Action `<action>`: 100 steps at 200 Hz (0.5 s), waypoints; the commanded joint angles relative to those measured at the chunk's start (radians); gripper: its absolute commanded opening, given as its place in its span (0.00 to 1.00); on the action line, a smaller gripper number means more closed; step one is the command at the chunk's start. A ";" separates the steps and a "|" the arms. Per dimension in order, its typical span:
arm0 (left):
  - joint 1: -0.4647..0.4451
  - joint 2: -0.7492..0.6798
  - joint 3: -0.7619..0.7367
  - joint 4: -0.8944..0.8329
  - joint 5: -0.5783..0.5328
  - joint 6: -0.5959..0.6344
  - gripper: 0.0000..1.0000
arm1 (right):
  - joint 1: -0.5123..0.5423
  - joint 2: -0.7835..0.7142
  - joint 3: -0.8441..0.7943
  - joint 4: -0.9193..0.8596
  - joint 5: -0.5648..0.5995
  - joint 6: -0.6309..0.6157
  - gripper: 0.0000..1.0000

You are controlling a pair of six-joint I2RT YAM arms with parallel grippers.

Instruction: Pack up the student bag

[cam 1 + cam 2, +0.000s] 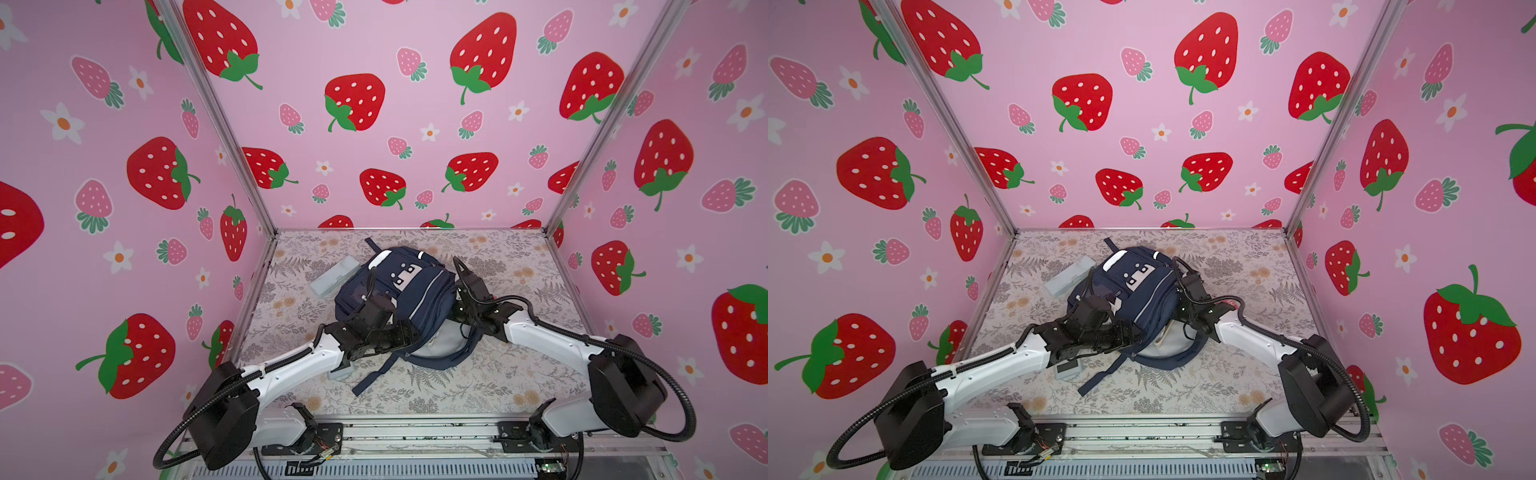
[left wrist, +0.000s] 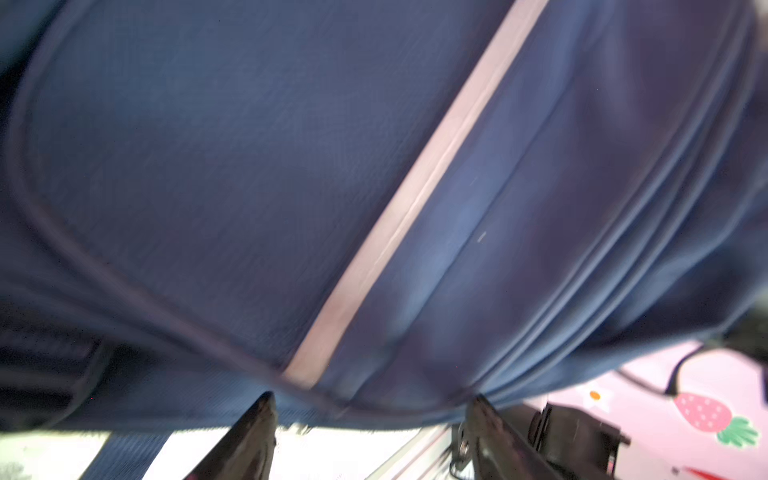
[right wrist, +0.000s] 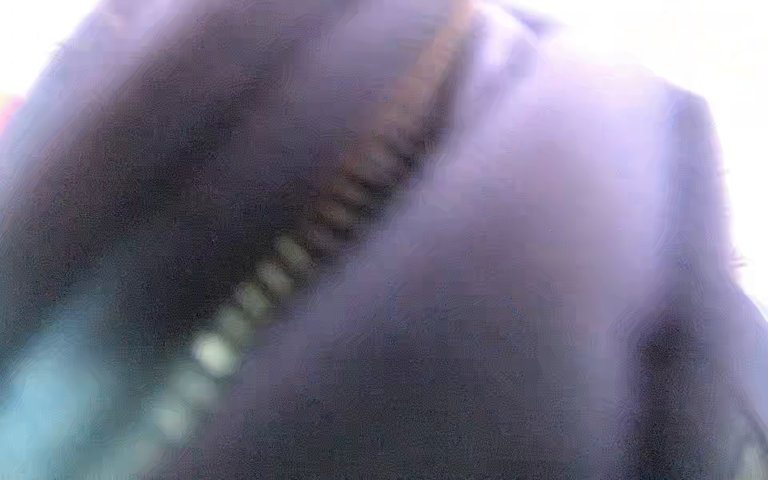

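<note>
The student bag, navy with silver stripes and a white face patch, lies mid-table in both top views. Its near end gapes, showing grey lining. My left gripper is at the bag's left front side. It is open, fingers wide apart, and the bag's lower edge lies just past the tips. My right gripper presses into the bag's right side. Its jaws are hidden there, and the right wrist view holds only blurred navy fabric and zip teeth.
A pale blue-grey case lies left of the bag. A small grey flat item sits under my left forearm. A navy strap trails toward the front edge. Pink strawberry walls enclose three sides.
</note>
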 commanded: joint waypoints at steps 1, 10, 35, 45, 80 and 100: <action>0.030 0.068 0.077 0.006 -0.007 0.003 0.67 | 0.004 -0.005 0.044 -0.029 -0.007 0.004 0.17; 0.037 0.094 0.096 0.001 -0.001 0.005 0.62 | 0.002 -0.001 0.065 -0.083 0.010 -0.007 0.22; 0.066 0.131 0.131 -0.011 0.007 0.019 0.41 | -0.019 0.012 0.113 -0.224 0.056 -0.043 0.41; 0.084 0.144 0.140 -0.020 0.023 0.028 0.29 | -0.035 0.012 0.120 -0.267 0.061 -0.053 0.45; 0.169 0.172 0.136 -0.020 0.129 0.024 0.08 | -0.075 0.002 0.167 -0.436 0.138 -0.071 0.50; 0.198 0.157 0.123 -0.001 0.171 0.021 0.01 | -0.079 -0.003 0.183 -0.498 0.173 -0.076 0.51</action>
